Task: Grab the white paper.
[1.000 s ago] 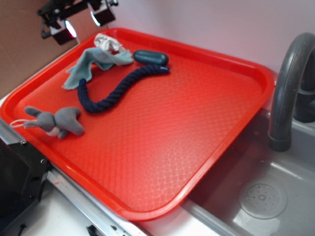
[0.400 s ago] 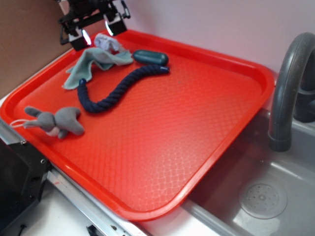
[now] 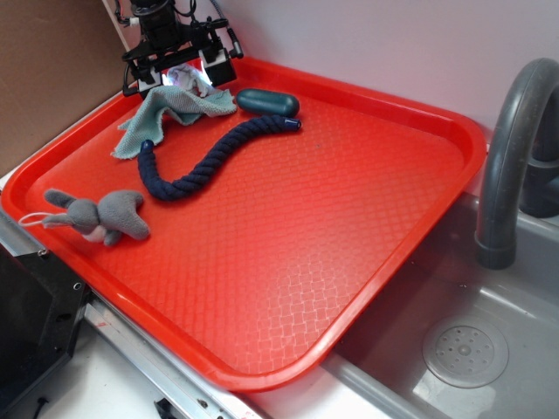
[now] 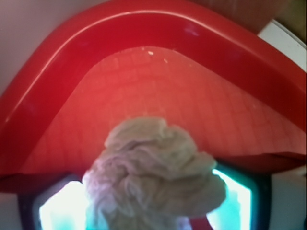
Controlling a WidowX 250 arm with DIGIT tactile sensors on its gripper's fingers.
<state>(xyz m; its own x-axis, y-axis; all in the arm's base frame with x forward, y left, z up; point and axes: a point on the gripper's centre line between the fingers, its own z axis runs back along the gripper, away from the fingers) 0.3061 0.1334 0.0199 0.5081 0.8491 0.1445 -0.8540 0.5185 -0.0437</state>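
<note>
While straddling the white paper [image 4: 153, 177] with open jaws, the gripper [image 3: 181, 77] is risking pinching the green-grey cloth [image 3: 166, 113] underneath too.

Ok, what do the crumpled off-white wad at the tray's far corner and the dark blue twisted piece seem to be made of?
The crumpled off-white wad looks like soft paper or tissue: matte, with fine wrinkled folds; the look cannot tell paper from thin cloth. The dark blue twisted piece looks like fibre rope, cotton perhaps: thick spiralled strands, dull finish. The red tray under them appears to be moulded plastic, with a textured grid and slight sheen.
</note>
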